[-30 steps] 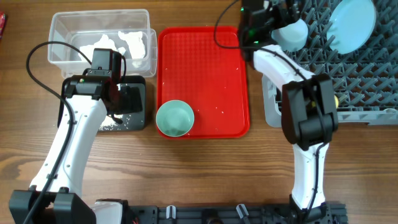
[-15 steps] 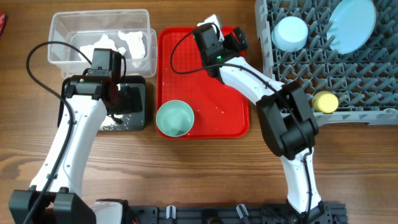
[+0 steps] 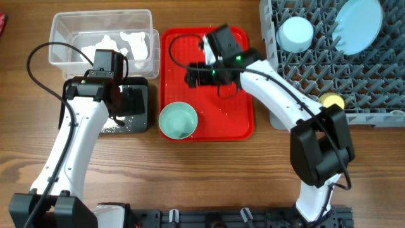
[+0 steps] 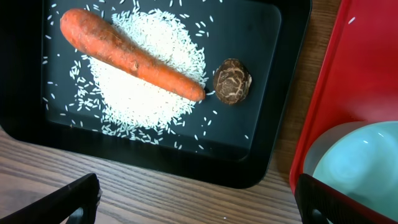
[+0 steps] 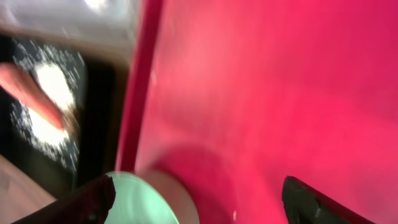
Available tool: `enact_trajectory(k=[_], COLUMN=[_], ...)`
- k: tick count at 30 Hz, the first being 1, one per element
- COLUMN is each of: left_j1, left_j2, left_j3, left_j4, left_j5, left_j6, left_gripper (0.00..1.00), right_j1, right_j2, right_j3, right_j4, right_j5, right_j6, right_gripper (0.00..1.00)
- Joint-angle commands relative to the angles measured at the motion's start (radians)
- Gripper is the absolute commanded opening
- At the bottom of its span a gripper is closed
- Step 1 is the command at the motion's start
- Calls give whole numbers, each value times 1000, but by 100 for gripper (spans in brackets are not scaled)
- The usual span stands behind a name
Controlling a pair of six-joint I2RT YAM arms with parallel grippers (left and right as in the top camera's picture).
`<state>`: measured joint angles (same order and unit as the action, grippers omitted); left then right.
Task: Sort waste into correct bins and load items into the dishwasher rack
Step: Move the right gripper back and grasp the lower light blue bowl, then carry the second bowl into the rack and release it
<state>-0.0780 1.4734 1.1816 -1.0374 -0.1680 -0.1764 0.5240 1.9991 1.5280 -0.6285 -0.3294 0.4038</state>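
The pale green bowl (image 3: 178,120) stands at the front left of the red serving tray (image 3: 231,101). My right gripper (image 3: 192,75) hovers open over that tray just behind the bowl, and the blurred right wrist view shows the bowl's rim (image 5: 137,202) by the left finger. My left gripper (image 4: 202,208) is open above the black tray (image 4: 261,37), which holds the carrot (image 4: 130,56), the rice (image 4: 143,93) and a brown lump (image 4: 232,81). White napkins (image 3: 126,44) lie in the clear tub (image 3: 63,31). The rack (image 3: 316,69) carries the light-blue bowl (image 3: 296,33), the plate (image 3: 359,25) and the yellow cup (image 3: 330,100).
A few stray rice grains dot the red tray. A red wrapper edge (image 3: 2,24) shows at the far left of the table. Bare wooden tabletop (image 3: 190,177) stretches in front of the trays.
My right arm has swung from the rack to the red tray, leaving the light-blue bowl in the rack, and its gripper now points left near the green bowl. The left arm has not moved.
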Motion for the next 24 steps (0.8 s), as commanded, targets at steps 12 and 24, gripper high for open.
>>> enact_trajectory(k=[12, 24], left_j1=[4, 4], left_j2=[-14, -14], left_j3=[10, 10], left_j4=[0, 0], left_j5=[-9, -9], left_j6=[13, 13], left_gripper=[100, 100], right_j1=[98, -2], right_j2=[56, 15], right_j3=[-141, -73], right_j4=[37, -14], right_j5=[-89, -12], right_j6=[166, 95], right_gripper=[46, 4])
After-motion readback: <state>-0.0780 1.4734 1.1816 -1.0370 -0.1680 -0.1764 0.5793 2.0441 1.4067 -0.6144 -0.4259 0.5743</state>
